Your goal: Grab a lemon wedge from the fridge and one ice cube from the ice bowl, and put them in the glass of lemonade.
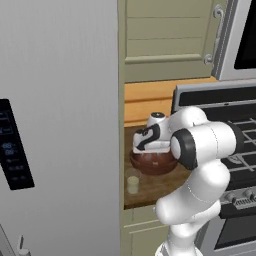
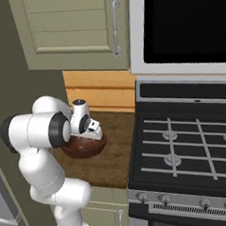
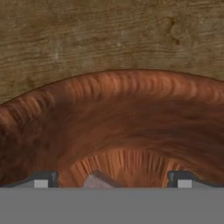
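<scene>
- Ice bowl (image 1: 152, 164): reddish-brown, glossy, on wooden surface (image 1: 150, 187) between fridge (image 1: 60, 125) and stove (image 2: 183, 148); pale grey lump (image 3: 97, 181) at bottom, cut off, hard to identify.
- Glass of lemonade (image 1: 133, 184): pale yellow liquid inside, just in front of bowl, near surface edge.
- Hand (image 3: 112, 179): lowered into bowl, fingertips (image 3: 43, 178) well apart, gripping nothing visible.
- Fridge: doors shut, interior hidden.
</scene>
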